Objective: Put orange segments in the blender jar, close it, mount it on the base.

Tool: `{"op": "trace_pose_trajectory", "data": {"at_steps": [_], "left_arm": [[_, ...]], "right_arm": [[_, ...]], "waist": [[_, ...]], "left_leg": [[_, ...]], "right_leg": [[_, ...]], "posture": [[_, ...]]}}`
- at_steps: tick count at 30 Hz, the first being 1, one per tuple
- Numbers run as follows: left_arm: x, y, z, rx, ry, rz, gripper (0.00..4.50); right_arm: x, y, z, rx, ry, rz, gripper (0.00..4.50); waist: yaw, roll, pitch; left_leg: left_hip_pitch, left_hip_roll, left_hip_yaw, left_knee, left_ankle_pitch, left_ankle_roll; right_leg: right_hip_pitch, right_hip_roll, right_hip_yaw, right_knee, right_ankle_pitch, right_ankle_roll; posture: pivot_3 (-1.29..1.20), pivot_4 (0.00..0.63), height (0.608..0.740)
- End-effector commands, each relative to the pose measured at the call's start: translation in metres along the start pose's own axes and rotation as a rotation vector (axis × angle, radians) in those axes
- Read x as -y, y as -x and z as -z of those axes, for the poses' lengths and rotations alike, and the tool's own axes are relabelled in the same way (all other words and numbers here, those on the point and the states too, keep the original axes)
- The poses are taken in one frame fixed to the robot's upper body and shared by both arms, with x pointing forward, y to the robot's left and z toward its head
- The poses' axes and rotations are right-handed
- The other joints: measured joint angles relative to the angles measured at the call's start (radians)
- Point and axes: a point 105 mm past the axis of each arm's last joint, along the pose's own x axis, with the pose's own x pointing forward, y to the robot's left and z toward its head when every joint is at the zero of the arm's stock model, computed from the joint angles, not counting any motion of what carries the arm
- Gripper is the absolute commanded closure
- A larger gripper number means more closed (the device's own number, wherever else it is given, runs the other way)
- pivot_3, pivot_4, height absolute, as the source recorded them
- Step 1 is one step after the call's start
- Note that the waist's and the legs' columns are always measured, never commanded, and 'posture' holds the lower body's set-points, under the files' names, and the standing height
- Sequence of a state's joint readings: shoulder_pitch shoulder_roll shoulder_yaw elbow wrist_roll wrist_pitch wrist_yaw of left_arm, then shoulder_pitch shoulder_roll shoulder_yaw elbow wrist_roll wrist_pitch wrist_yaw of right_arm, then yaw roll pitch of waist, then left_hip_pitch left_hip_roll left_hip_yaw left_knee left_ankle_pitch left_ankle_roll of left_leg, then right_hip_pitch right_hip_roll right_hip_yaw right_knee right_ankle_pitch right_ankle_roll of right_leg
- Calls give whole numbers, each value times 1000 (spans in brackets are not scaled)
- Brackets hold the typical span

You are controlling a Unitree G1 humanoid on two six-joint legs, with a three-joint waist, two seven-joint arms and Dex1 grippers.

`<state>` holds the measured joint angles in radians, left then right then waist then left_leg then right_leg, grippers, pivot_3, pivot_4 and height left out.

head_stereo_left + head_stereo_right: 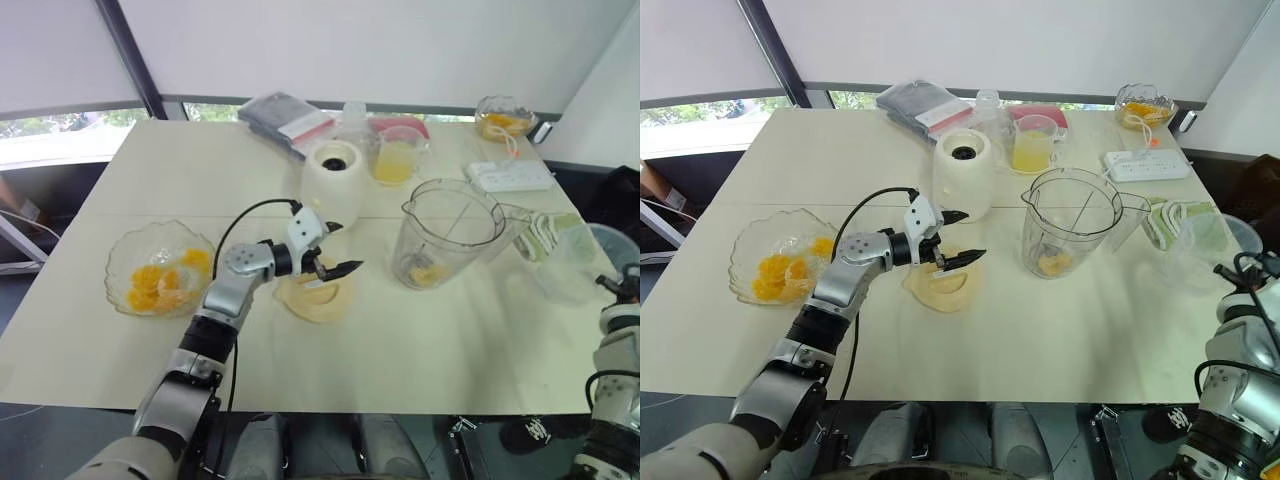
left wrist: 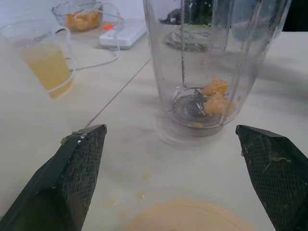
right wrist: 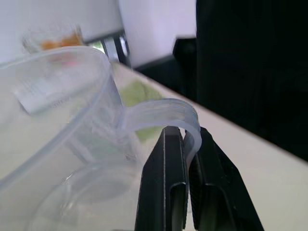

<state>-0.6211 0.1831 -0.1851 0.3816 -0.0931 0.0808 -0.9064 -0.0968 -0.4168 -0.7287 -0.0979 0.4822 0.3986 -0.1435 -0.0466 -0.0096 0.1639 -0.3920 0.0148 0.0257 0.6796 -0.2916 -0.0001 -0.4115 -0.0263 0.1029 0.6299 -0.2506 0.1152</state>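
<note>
Clutter check: base (image 1: 333, 180) stands just behind my left gripper (image 1: 345, 248), with a cup of yellow juice (image 1: 395, 160) next to it. A power strip (image 1: 510, 176) and a green cloth (image 1: 545, 235) sit behind and right of the blender jar (image 1: 447, 235). A scalloped bowl (image 1: 160, 268) of segments is well off to the left.

The jar is upright mid-table, lid off, with a few orange segments (image 2: 215, 96) on the blades.

The table (image 1: 420, 370) is bare along the near edge, and I see free room between the left gripper and the jar.

Left gripper's jaws are spread wide and hold nothing; it hangs over the flat cream lid (image 1: 315, 295), facing the jar.

Right gripper (image 3: 185, 132) is clamped tight on the thin handle of a clear plastic cup (image 1: 572, 262) at the table's right edge.
</note>
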Motion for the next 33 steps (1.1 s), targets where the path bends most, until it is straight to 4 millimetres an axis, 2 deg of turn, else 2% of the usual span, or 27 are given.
{"op": "trace_pose_trajectory", "data": {"at_steps": [1, 6, 14, 17, 21, 33], "left_arm": [[0, -7, -14, 45, -29, 24, 0], [4, -14, -16, 63, -8, 50, 0], [5, -19, -31, 166, 113, 69, 0], [8, -18, -41, 211, 121, 97, 0], [10, -15, -45, 223, 99, 106, 0], [13, -12, -53, 265, 28, 94, 0]], "right_arm": [[-13, 8, -59, 170, 19, -47, 4457], [-32, 15, -101, 246, 108, -116, 4457], [-59, 22, -150, 340, 258, -192, 4457], [-67, 23, -160, 352, 328, -221, 4457], [-76, 25, -168, 361, 385, -257, 4457], [-104, 32, -174, 408, 612, -354, 4457]], "waist": [[2, 0, 0], [3, 0, 0], [4, -1, 1], [3, -2, 2], [4, -2, 2], [4, -2, 2]], "left_leg": [[0, 0, 0, 0, 0, 0], [-1, 0, 0, 0, 0, 0], [-2, 0, 0, 0, 0, 0], [-2, 0, 0, -1, 0, 1], [-2, 0, 0, -2, 0, 1], [-3, 0, 1, -1, 0, 1]], "right_leg": [[0, 0, 0, 0, 0, 0], [0, 0, 0, -1, -1, -1], [-1, -1, 0, -1, -1, -2], [-1, -1, 0, -1, -2, -1], [-2, 0, 0, -1, -1, -1], [-3, -1, 0, -1, -2, -1]], "posture": [[0, 150, 740], [0, 150, 740], [0, 150, 740], [0, 150, 740], [0, 150, 740], [0, 150, 740]]}}
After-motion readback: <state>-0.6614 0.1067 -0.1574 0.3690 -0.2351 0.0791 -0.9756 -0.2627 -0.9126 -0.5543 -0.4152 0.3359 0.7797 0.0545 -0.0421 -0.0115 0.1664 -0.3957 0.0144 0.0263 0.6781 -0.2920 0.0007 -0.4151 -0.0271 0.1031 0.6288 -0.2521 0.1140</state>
